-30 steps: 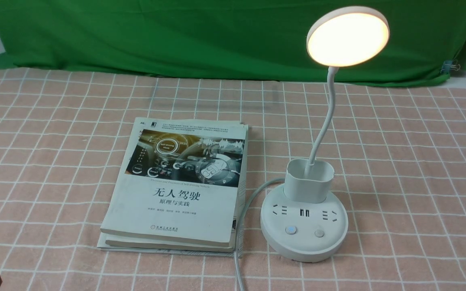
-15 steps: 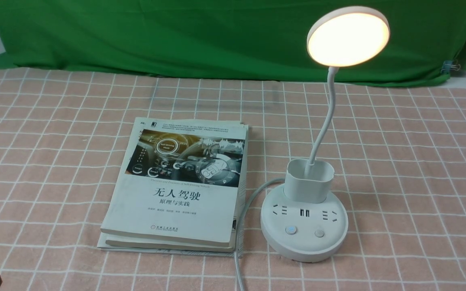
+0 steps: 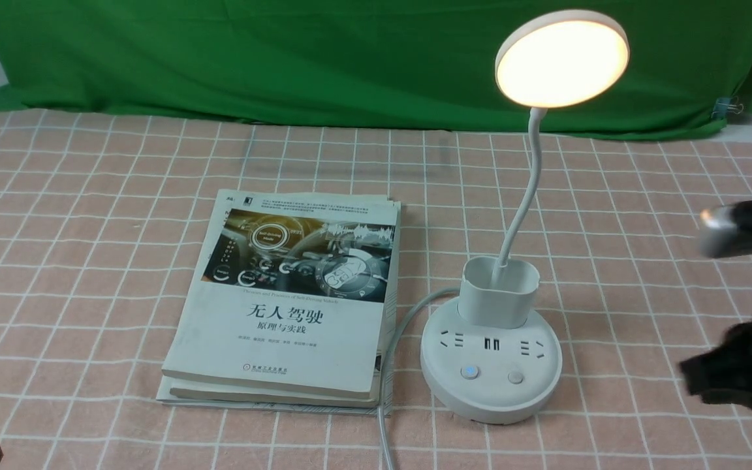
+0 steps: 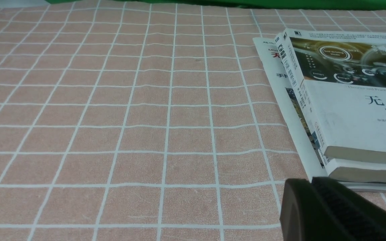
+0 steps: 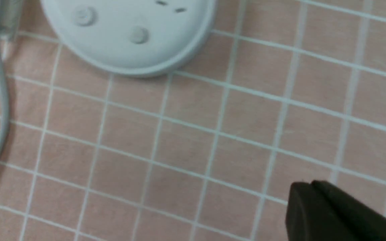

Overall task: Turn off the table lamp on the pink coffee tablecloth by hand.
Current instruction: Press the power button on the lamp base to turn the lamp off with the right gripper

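Note:
The table lamp stands on the pink coffee tablecloth (image 3: 89,261), right of centre, and its round head (image 3: 562,59) glows warm. Its round base (image 3: 490,385) carries two buttons, one with a blue dot (image 3: 469,372) and a plain one (image 3: 515,376). My right gripper (image 3: 689,380) is blurred at the right edge, a short way right of the base, with its jaws shut and holding nothing. In the right wrist view the gripper (image 5: 308,187) hangs over bare cloth, apart from the base (image 5: 166,57). My left gripper (image 4: 310,182) is shut and empty, low at the near left.
A stack of books (image 3: 291,294) lies just left of the lamp base. The lamp's grey cable (image 3: 386,418) runs between them toward the near edge. A green backdrop cloth (image 3: 284,59) hangs along the far side.
My right arm has come into the front view from the right and its gripper has shut. The lamp still glows. The left gripper has not moved.

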You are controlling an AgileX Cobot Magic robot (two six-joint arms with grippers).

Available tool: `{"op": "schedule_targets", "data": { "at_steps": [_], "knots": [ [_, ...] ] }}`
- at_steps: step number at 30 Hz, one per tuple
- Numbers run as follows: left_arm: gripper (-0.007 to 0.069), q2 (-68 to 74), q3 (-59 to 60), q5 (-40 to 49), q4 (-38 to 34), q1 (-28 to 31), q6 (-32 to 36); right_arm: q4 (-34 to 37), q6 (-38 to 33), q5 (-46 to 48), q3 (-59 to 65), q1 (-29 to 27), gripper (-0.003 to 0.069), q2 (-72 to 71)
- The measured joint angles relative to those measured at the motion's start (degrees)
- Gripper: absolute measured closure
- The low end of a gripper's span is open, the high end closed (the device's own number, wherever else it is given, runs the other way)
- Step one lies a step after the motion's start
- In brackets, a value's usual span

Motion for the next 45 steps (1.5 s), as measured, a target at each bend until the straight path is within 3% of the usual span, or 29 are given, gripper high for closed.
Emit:
{"op": "schedule_targets", "data": {
  "at_steps": [3, 7, 27, 45],
  "knots": [
    [0.0618, 0.0, 0.0, 0.0, 0.0, 0.0, 0.0, -0.5, 0.6, -2.7, -3.3, 5.7, 0.0617, 7.8],
    [0.0618, 0.0, 0.0, 0.0, 0.0, 0.0, 0.0, -0.9, 1.5, -6.3, -9.2, 9.1, 0.0617, 17.7],
    [0.0618, 0.0, 0.0, 0.0, 0.0, 0.0, 0.0, 0.2, 1.2, -11.2, -14.7, 9.1, 0.0617, 31.9],
    [0.0618, 0.0, 0.0, 0.0, 0.0, 0.0, 0.0, 1.0, -0.1, -10.3, -14.6, 9.2, 0.0617, 27.5]
  ]
}}
